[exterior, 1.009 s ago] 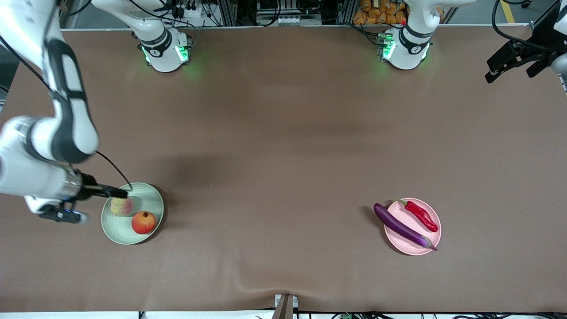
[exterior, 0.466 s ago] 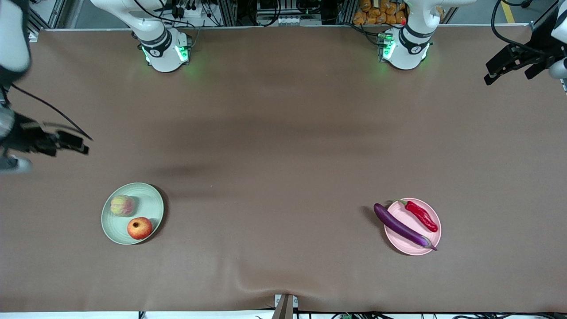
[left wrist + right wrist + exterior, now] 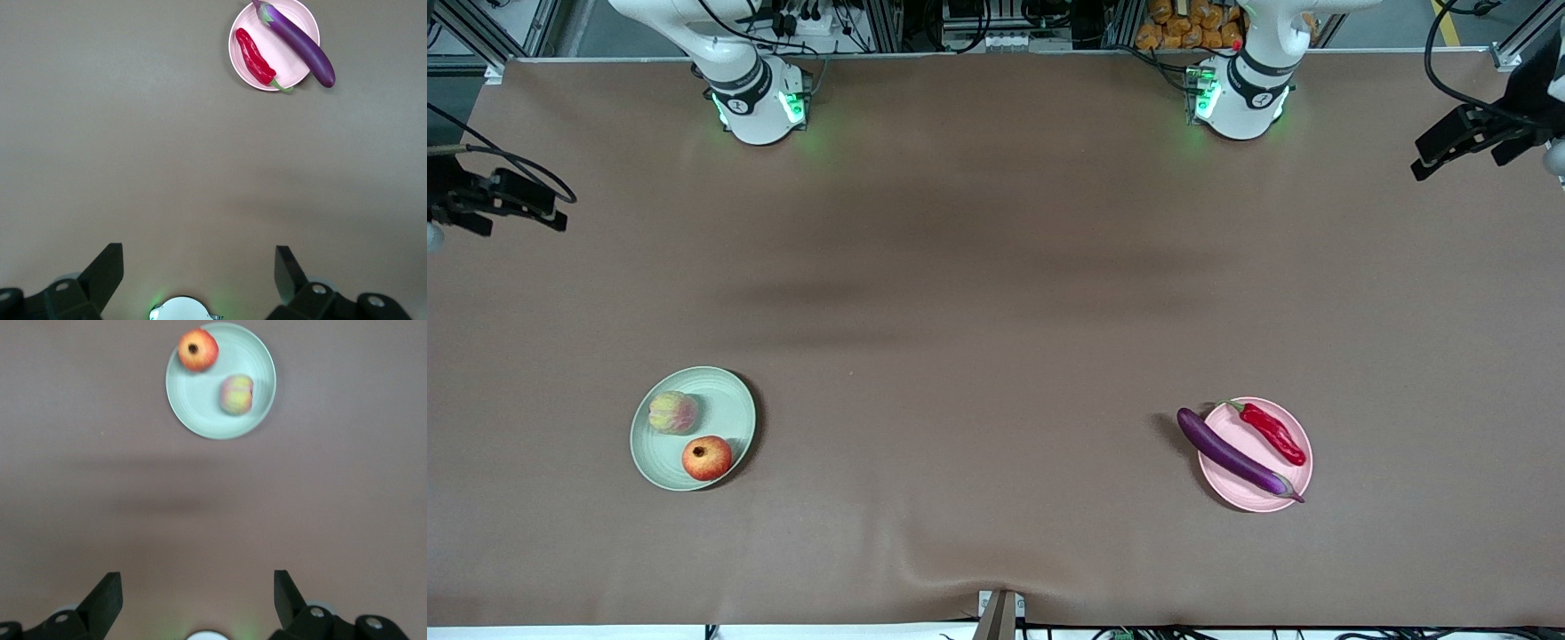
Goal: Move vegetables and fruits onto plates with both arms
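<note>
The pale green plate holds the red pomegranate and the ribbed yellowish-pink fruit. The pale pink plate holds the red chili and the purple eggplant, whose end overhangs the rim. My right gripper is open and empty, high over the table edge at the right arm's end. My left gripper is open and empty, high over the left arm's end. The left wrist view shows the pink plate, chili and eggplant. The right wrist view shows the green plate, pomegranate and ribbed fruit.
The two arm bases stand at the edge of the table farthest from the front camera. The brown table cover has a wrinkle near a clamp at the edge nearest the front camera.
My right gripper has left the green plate, rising and pulling back toward the right arm's end. The pomegranate shifted slightly on the plate. The left gripper has barely moved.
</note>
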